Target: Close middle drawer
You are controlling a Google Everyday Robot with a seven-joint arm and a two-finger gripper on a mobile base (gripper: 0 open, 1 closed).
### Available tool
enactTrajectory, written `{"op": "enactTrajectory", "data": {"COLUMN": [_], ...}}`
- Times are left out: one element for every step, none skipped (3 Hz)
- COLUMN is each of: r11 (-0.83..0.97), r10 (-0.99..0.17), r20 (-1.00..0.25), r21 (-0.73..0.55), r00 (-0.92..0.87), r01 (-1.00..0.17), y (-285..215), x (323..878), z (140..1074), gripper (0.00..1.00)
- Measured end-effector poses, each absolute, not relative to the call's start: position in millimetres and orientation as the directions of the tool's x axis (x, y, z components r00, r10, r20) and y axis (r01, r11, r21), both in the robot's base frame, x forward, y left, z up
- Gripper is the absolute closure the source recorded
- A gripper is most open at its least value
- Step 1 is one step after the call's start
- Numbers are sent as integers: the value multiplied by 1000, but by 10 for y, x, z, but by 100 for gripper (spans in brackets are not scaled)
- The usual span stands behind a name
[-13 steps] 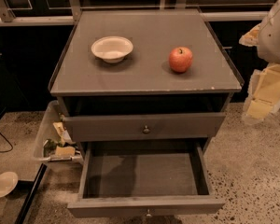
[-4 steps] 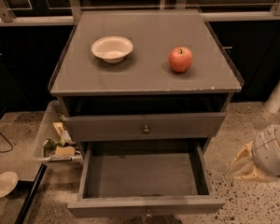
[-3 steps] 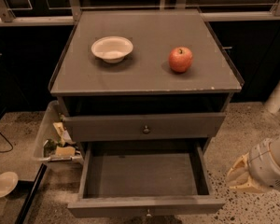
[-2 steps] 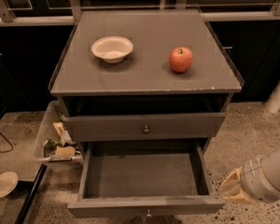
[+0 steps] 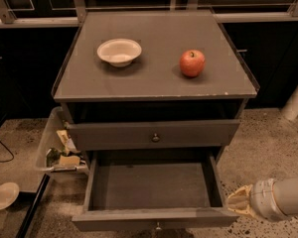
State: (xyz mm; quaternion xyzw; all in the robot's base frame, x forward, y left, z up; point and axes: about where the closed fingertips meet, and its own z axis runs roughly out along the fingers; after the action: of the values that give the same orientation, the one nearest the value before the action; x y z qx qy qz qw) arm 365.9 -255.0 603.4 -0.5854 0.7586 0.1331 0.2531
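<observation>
Two drawers show in the grey wooden cabinet (image 5: 238,110). The grey wooden middle drawer (image 5: 151,187) is the lower one, pulled far out, with its deep box bare inside and one small round metal knob (image 5: 158,226) at the centre of its flat front. Above it, the upper grey drawer (image 5: 114,135) stands only slightly out and has its own round knob (image 5: 155,138).

The robot's cream-coloured tool (image 5: 237,202) hangs low on the right, just beside the right front corner of the middle drawer. It is clenched, but I cannot tell whether it touches the wood.

On the grey tabletop (image 5: 154,86) sit one shallow white bowl (image 5: 119,51) and one red apple (image 5: 192,63), well apart.

Left of the cabinet are one clear plastic bin of clutter (image 5: 57,150) and one white round dish on the floor (image 5: 3,195). One white pole (image 5: 295,100) leans at the right.
</observation>
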Motion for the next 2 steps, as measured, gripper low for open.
{"op": "enactTrajectory", "data": {"r11": [313,313], "r10": [-785,-785], "r20": [-573,-573], "r21": [-43,-43], "r00": [-234,-234], "r01": [-949,-949], "y": [-2694,-2694], "x": [3699,3699], "z": [5600,5600], "gripper": [100,100]}}
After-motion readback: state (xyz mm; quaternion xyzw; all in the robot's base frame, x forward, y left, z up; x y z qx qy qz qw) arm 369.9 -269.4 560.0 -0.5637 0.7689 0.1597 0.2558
